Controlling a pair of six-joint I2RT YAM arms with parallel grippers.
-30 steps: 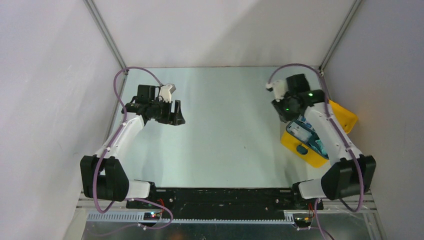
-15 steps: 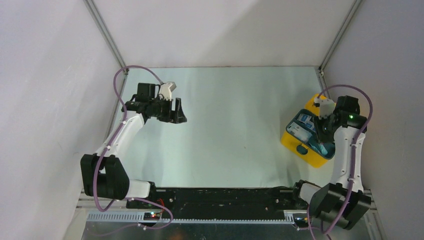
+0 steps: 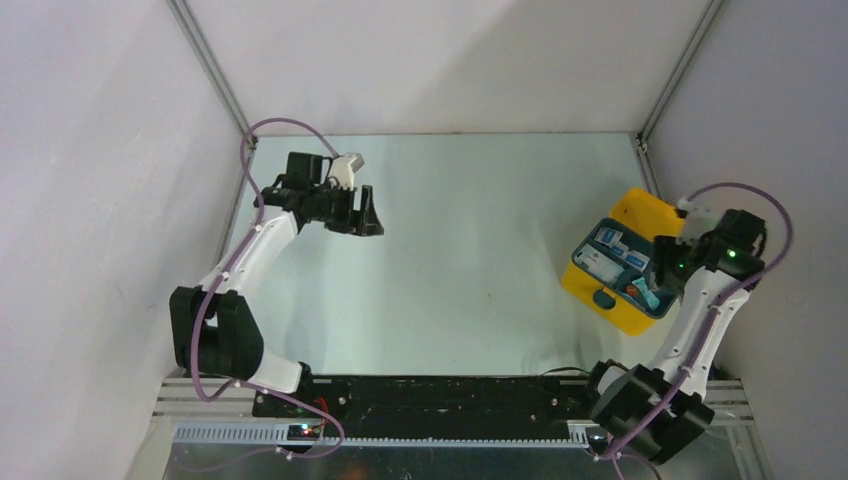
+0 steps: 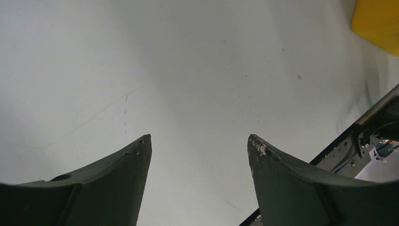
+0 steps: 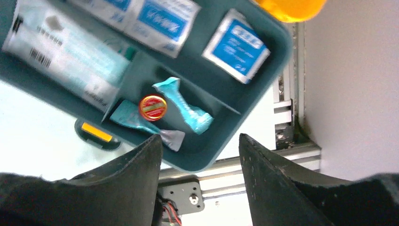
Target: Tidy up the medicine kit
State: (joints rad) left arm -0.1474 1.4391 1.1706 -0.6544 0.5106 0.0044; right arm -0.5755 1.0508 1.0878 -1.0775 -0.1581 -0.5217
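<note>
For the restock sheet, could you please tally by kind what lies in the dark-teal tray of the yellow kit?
Flat white-and-blue paper packets: 3
Crinkled teal foil sachets: 2
Long pale plastic pouch with a barcode: 1
Small round red-and-gold tin: 1
Total in the bright-yellow plastic medicine kit: 7

Black-and-white jointed arms, looping purple cables, green indicator lights

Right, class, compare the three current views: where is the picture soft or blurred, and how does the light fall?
Top external: even, diffuse light, faint shadows on the table, everything sharp. Left wrist: the left pincer is dark and soft-edged; the medicine kit shows a blurred yellow corner. Right wrist: the blue-and-white packets in the teal tray look smeared, print unreadable; the right pincer looms dark.
</note>
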